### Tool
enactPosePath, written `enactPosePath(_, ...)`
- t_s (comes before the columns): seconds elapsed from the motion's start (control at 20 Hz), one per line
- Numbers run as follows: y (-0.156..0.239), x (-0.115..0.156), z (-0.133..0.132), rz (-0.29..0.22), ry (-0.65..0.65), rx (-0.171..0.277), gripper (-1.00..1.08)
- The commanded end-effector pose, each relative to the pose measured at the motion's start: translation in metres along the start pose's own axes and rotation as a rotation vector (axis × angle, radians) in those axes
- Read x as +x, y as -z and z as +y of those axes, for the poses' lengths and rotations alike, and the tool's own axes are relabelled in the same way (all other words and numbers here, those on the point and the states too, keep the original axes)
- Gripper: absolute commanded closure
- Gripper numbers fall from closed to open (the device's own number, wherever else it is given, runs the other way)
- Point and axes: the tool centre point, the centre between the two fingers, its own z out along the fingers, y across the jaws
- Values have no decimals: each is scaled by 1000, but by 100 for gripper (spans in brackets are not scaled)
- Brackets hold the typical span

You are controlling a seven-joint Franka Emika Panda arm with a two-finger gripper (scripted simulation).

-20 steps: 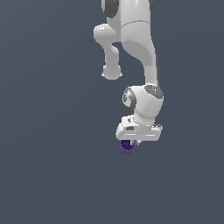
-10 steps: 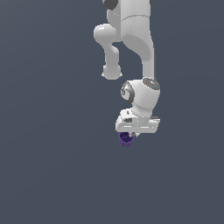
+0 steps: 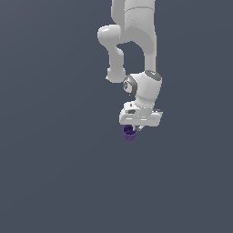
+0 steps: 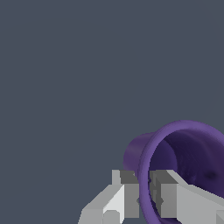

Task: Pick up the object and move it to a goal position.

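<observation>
Two fingers (image 4: pixel 127 192) of the hand (image 3: pixel 133 129) pinch the purple cup's (image 4: pixel 183 162) rim.

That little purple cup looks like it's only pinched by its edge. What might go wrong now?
1. The gripper seems to clamp only the thin rim of the purple cup, one finger inside and one outside, so it may slip or swing loose.
2. The cup hangs tilted beneath the gripper; if it drops, it would likely roll away.
</observation>
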Motion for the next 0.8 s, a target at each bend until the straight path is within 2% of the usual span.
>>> enactPosePath(0.0,7,-17,1,1,-1,2,108)
enactPosePath(0.4,25,-68,3,1,-1,3,108)
enactPosePath(0.75,36,-96,4,2,0,0,108)
